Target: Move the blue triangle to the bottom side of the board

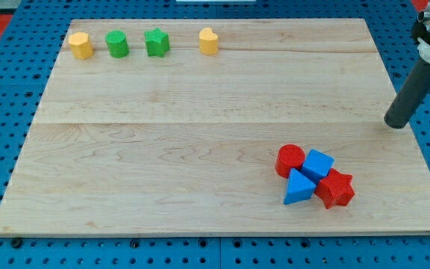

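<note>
The blue triangle [298,187] lies near the board's bottom right, in a tight cluster. It touches a red cylinder [290,160] at its upper left, a blue cube [318,164] above it and a red star [336,188] on its right. My tip [397,123] is at the board's right edge, up and to the right of the cluster, apart from all the blocks.
Along the view's top left stand a yellow hexagon-like block [80,45], a green cylinder [116,43], a green star [156,42] and a yellow heart-like block [209,41]. The wooden board [200,134] rests on a blue pegboard.
</note>
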